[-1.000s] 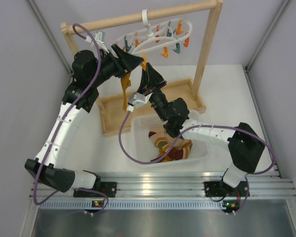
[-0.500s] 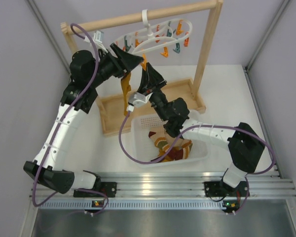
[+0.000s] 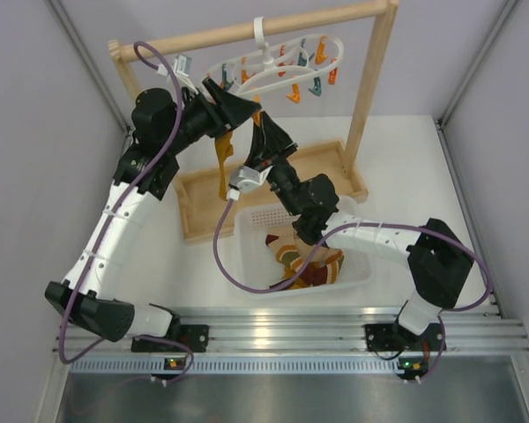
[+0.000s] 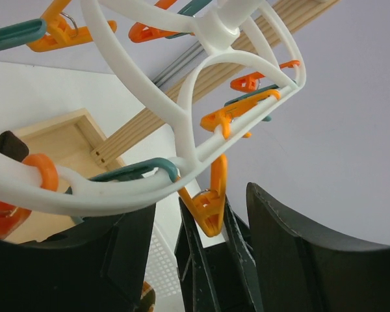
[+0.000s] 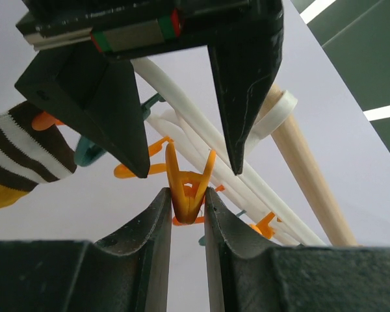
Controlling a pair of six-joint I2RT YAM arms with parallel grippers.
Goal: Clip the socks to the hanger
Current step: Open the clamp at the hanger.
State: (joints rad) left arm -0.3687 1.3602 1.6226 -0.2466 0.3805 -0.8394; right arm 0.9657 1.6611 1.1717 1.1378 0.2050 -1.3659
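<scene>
The white oval hanger [image 3: 273, 66] hangs from the wooden rail, with orange and teal pegs under it. One mustard sock [image 3: 223, 163] with a striped cuff [image 5: 19, 153] dangles from its near-left side. My right gripper [image 5: 188, 192] reaches up from below and is shut on an orange peg [image 5: 190, 172], pinching its two handles. My left gripper [image 4: 198, 208] is open. Its black fingers [image 5: 110, 97] straddle that same peg [image 4: 211, 201] and the right gripper's fingertips without touching the peg. In the top view both grippers [image 3: 238, 110] [image 3: 263, 130] meet under the hanger's left end.
A white basket [image 3: 357, 264] in front of the frame holds striped socks [image 3: 304, 260]. The tall wooden rail [image 3: 247, 35] stands on a wooden tray base [image 3: 194, 198], with a post [image 3: 370, 88] at the right. Grey walls close in both sides.
The left arm's wrist has wavered slightly near the hanger. Both grippers keep the same opening and the same place at the orange peg.
</scene>
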